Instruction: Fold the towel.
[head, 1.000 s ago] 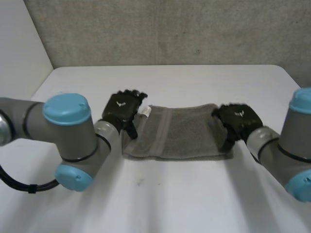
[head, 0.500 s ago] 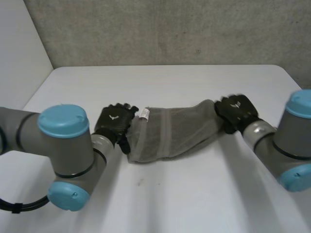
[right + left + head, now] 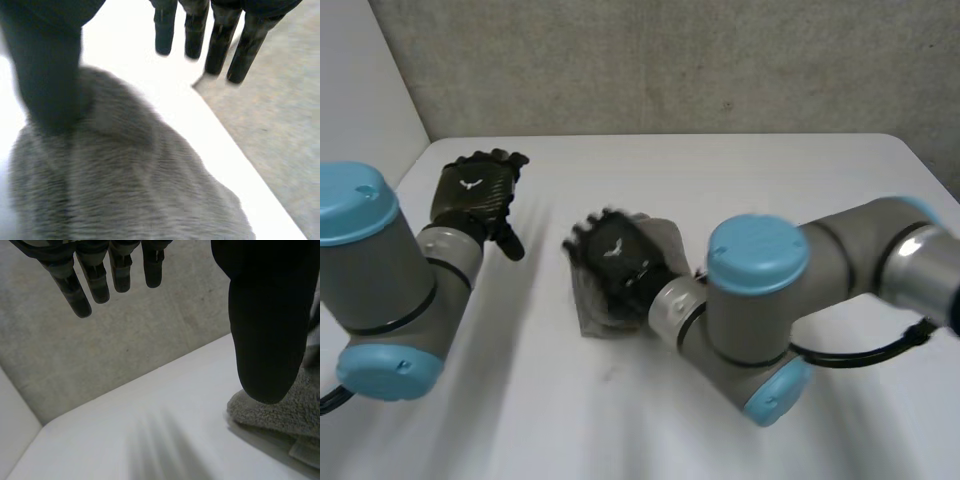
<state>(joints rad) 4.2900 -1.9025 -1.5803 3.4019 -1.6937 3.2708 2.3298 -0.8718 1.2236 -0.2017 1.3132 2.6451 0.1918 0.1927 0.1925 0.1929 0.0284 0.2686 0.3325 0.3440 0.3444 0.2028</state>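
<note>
Head view: my right hand (image 3: pixel 618 262) has swung the towel (image 3: pixel 590 316) over, still moving, open above it; left hand (image 3: pixel 472 192) withdrew, open. Fold seems made.

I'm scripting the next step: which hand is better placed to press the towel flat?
Right. The right hand is over the towel, which lies under its palm. The left hand is off to the side, open, apart from the towel.
</note>
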